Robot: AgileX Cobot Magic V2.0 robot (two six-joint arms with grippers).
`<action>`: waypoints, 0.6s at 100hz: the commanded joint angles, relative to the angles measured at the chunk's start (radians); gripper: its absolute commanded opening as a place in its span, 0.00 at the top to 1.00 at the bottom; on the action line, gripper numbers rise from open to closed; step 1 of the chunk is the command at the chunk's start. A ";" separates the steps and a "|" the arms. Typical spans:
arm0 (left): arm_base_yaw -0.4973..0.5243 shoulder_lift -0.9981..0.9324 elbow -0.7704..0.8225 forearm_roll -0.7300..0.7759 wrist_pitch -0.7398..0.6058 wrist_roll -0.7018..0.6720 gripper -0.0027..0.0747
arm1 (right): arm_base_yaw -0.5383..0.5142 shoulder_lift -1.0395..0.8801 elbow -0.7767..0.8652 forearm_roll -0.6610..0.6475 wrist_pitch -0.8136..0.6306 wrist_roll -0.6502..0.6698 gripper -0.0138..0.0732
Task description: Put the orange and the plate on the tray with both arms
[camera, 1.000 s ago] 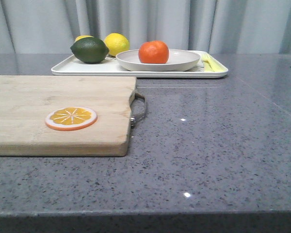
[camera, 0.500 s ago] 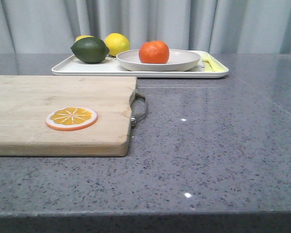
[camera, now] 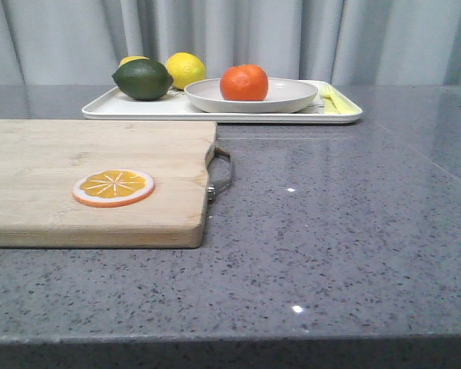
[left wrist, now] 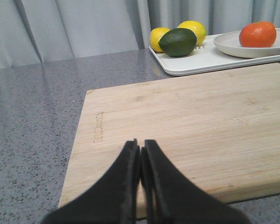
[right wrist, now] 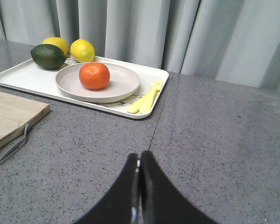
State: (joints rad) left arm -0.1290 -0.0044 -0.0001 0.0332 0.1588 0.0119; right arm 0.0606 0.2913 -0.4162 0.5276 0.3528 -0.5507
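Front view, orange (camera: 243, 82) in plate (camera: 292, 98) on tray (camera: 107, 110), left end effector (left wrist: 140, 154) closed, empty, over cutting board (left wrist: 200, 121), right end effector (right wrist: 139, 163) closed, empty, above surface (right wrist: 214, 140)

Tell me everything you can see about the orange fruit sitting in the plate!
The orange is a whole, round, slightly flattened fruit with glossy orange-red skin, no cuts or peeling showing. It sits upright inside the plate, a shallow off-white dish, left of the plate's middle in the front view. The plate rests on the white tray. Only the plate touches the orange; neither gripper is near it.
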 commanded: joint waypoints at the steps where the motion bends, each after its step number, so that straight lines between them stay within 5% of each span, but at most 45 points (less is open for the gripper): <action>1: 0.000 -0.034 0.010 0.012 -0.096 -0.012 0.99 | -0.006 0.008 -0.026 0.018 -0.075 -0.009 0.96; 60: 0.000 -0.034 0.010 0.013 -0.090 -0.012 0.99 | -0.006 0.008 -0.026 0.018 -0.073 -0.009 0.96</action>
State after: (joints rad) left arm -0.1293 -0.0044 -0.0001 0.0472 0.1588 0.0104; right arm 0.0606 0.2913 -0.4162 0.5276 0.3528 -0.5507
